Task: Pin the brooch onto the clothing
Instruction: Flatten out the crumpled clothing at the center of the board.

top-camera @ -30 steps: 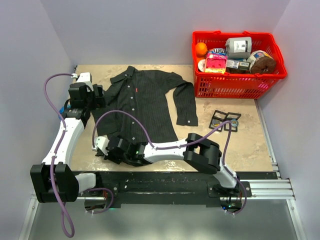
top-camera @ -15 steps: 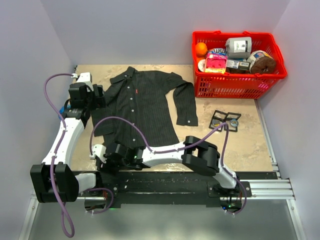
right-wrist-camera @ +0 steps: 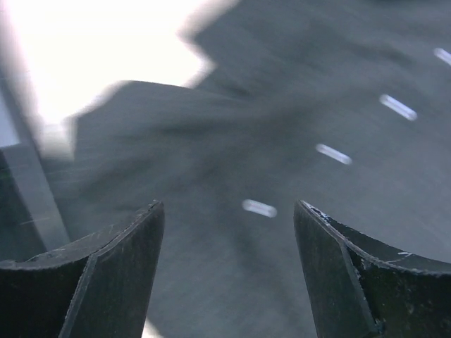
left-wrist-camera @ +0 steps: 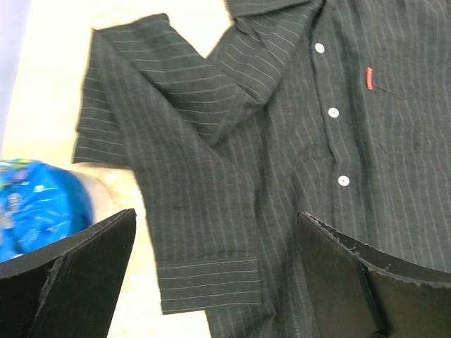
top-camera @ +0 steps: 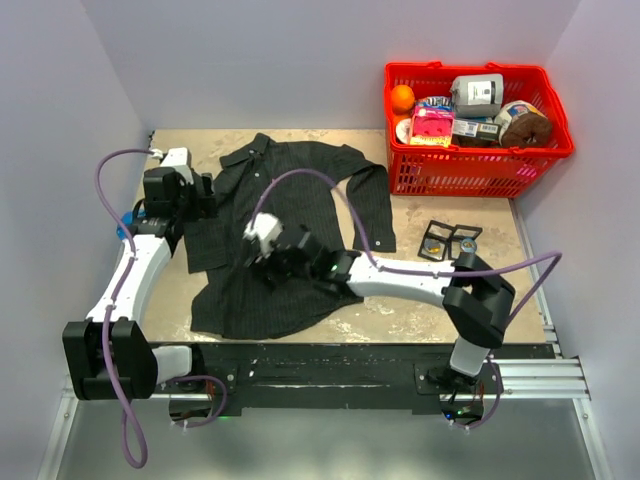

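Note:
The clothing [top-camera: 292, 180] is a dark pinstriped shirt, spread face up on the left half of the table, collar toward the far wall. Its pale buttons [left-wrist-camera: 333, 112] and red chest tag [left-wrist-camera: 369, 77] show in the left wrist view. My left gripper [top-camera: 200, 194] [left-wrist-camera: 215, 215] hangs open over the folded left sleeve and cuff. My right gripper [top-camera: 258, 248] [right-wrist-camera: 229, 204] hovers open above the shirt [right-wrist-camera: 282, 105] front, nothing between its fingers; that view is blurred. No brooch can be made out in any view.
Two small dark square cards [top-camera: 449, 241] lie on the table right of the shirt; what they carry is too small to tell. A red basket [top-camera: 470, 175] full of goods stands at the back right. A blue packet [left-wrist-camera: 35, 204] lies left of the sleeve.
My right gripper was shut at the shirt's hem near the front left edge and dragged it forward. It has since opened, let go and swung up over the shirt's middle. The left arm barely moved.

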Robot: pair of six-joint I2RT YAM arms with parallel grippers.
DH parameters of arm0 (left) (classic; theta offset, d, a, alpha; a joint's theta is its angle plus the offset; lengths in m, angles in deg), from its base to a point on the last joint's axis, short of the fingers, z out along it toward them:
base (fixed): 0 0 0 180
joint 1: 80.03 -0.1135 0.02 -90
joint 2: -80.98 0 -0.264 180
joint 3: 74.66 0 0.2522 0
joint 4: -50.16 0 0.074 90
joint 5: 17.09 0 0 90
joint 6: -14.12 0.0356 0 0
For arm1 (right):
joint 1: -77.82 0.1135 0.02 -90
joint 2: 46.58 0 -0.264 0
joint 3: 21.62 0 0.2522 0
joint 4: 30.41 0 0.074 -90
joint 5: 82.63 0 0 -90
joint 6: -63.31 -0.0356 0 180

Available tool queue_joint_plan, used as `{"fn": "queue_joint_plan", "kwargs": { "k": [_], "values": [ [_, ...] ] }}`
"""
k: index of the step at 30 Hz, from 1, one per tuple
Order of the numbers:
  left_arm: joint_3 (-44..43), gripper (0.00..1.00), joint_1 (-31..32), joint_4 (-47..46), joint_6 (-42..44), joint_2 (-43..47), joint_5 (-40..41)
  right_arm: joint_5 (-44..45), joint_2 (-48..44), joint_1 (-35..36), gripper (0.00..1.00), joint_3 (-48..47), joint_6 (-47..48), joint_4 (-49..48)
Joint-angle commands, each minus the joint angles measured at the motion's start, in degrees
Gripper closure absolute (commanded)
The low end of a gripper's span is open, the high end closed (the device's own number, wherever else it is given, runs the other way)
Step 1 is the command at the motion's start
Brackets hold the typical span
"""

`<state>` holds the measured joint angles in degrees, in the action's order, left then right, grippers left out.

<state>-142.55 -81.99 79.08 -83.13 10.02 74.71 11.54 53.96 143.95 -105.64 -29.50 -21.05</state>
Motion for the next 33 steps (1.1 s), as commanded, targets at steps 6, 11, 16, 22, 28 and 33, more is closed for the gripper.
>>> {"fn": "queue_joint_plan", "kwargs": {
  "k": [6,11,16,22,28,33],
  "values": [
    [1.0,0.02,7.1,-3.3,-0.1,-1.2,-0.7,9.4,-1.0,-12.2,0.23,8.6,-6.1,4.2],
    [1.0,0.01,8.5,-3.3,-0.1,-1.9,-1.3,11.3,-0.2,-12.8,0.23,11.1,-9.6,6.8],
    [1.0,0.01,9.2,-3.2,-0.2,-1.6,-1.5,14.2,-0.6,-12.9,0.23,13.8,-14.8,9.5],
    [1.0,0.01,9.2,-3.4,-0.4,-1.0,-3.4,15.2,-2.7,-13.0,0.22,17.8,-20.8,13.3],
    [1.3,0.01,10.0,-3.6,-0.4,-1.4,-2.9,12.7,-4.6,-13.0,0.22,21.5,-25.5,15.0],
    [1.3,0.01,11.2,-3.6,-0.1,-1.4,-2.2,10.7,-7.7,-13.0,0.22,23.8,-28.0,17.5]
  ]
}}
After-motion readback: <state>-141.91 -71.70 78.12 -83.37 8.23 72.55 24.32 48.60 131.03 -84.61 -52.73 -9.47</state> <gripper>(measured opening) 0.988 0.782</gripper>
